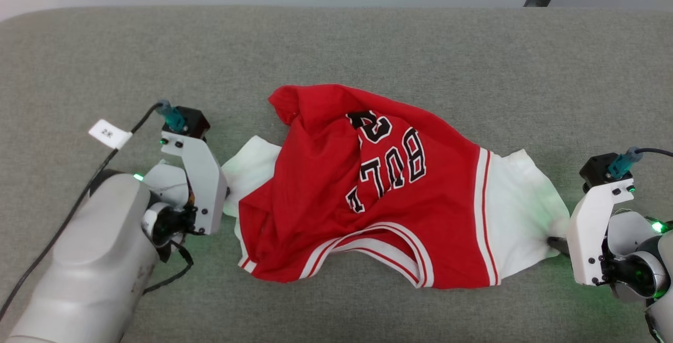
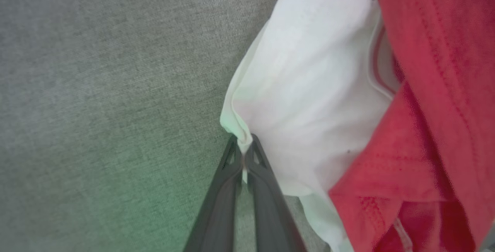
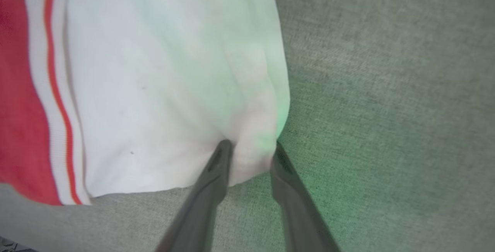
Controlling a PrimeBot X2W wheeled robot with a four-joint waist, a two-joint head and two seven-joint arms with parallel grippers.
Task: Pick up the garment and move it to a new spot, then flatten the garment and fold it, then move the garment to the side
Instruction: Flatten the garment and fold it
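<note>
- Garment: red jersey, crumpled mid-way across the grey fabric surface. Lettering is creased, and the body is bunched over the left white sleeve. Both sleeve ends stick out sideways.
- Left gripper: jaws together, pinching a thin fold at that sleeve's outer edge.
- Right gripper: jaws apart, straddling the corner of the right white sleeve. Cloth sits between them, not clamped.
- Risk: the left hold is only a sliver of hem, so a firm tug could slip it free.
- Risk: if the right gripper catches just one layer or the bare corner, the lift goes lopsided and the jersey twists instead of spreading.
- Risk: low fingertips may snag the surface cloth.
</note>
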